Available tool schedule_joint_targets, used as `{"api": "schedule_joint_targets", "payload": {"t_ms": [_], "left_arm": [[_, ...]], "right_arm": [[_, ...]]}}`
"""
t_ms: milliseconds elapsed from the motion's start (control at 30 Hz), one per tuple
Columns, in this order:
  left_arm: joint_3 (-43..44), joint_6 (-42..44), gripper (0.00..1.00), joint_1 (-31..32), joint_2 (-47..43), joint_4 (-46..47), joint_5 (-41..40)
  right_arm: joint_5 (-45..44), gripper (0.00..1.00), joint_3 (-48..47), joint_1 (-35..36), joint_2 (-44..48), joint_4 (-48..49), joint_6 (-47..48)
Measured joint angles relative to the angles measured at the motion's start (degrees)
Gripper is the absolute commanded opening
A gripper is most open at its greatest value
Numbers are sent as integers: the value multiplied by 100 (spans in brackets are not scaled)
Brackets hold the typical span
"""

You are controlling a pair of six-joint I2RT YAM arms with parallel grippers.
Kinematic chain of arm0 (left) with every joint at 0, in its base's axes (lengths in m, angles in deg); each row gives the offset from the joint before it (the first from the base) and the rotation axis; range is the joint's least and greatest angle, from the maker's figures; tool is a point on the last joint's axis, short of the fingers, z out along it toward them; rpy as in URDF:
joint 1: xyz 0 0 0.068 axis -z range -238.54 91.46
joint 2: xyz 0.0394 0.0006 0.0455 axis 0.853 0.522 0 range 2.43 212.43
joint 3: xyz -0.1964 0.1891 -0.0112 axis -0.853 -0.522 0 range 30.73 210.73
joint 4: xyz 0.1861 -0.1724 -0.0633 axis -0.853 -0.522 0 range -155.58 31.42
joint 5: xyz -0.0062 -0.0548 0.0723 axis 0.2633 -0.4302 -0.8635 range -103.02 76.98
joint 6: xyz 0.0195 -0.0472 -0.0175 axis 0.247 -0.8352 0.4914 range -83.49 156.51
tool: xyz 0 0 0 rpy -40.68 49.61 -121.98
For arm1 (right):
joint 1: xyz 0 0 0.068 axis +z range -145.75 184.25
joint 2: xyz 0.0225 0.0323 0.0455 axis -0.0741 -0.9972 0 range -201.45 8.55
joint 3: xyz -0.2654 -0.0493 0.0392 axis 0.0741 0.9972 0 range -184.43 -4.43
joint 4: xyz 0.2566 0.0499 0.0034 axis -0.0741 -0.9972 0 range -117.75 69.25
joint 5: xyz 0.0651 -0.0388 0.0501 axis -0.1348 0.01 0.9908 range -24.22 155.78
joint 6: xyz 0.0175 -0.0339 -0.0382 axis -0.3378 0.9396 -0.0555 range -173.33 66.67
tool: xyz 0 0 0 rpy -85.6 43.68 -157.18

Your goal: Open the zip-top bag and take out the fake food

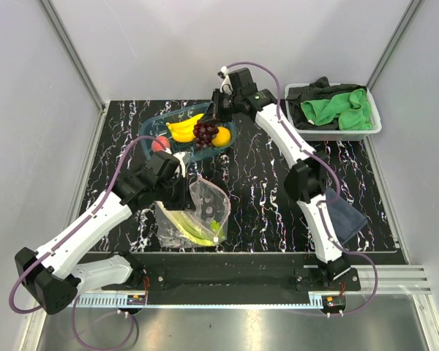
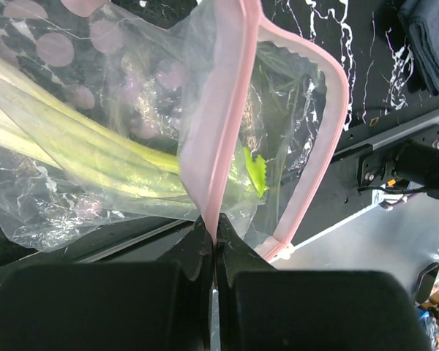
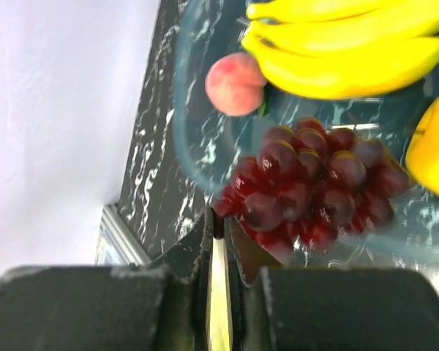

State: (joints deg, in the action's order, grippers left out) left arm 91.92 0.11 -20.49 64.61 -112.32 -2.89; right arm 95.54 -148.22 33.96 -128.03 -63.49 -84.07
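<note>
My left gripper (image 1: 183,183) (image 2: 216,228) is shut on the pink zip strip (image 2: 227,110) of the clear zip-top bag (image 1: 197,212), whose mouth gapes open. The white-and-green leek (image 1: 194,234) (image 2: 95,146) lies inside the bag. My right gripper (image 1: 214,115) (image 3: 221,213) is shut on one end of the dark purple grapes (image 1: 205,132) (image 3: 314,183), over the blue-tinted tray (image 1: 150,128) (image 3: 183,139). In the tray lie the yellow bananas (image 1: 183,126) (image 3: 344,51), the lemon (image 1: 222,137) (image 3: 435,150) and the pink peach (image 1: 159,144) (image 3: 234,84).
A white bin (image 1: 373,124) holding green and black cloths stands at the back right. A dark blue cloth (image 1: 345,213) lies beside the right arm's lower link. Grey walls close in the table's left, back and right sides.
</note>
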Motion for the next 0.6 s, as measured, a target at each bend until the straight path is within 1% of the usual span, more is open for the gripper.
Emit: {"api": "schedule_joint_targets", "payload": {"t_ms": [67,133,267,300,367,400,433,500,600], "left_arm": [[0,44,0,0,-4,0,46],[0,98,0,-2,-22,4,76],[4,282,0,-24,-61,4,175],[9,343,0,-31,-57,11,214],[31,455,0,-44,-26,11,304],[55,505,0,-44,4,7,343],[87,549,0,-44,46,11,376],[146,623,0,-46,131,20,435],[264,710,0,-48,273,20,503]], "right_arm": [[-7,12,-391,0,-402,0,-92],[-2,13,-531,-2,-673,50,-203],[42,37,-544,-2,-1056,188,-459],[72,48,-544,-2,-1154,234,-507],[101,57,-544,-4,-1296,262,-608],[122,67,-544,-9,-1340,267,-638],[122,71,-538,-13,-1360,262,-669],[133,77,-522,-35,-1364,262,-721],[153,79,-404,-133,-1250,214,-684]]}}
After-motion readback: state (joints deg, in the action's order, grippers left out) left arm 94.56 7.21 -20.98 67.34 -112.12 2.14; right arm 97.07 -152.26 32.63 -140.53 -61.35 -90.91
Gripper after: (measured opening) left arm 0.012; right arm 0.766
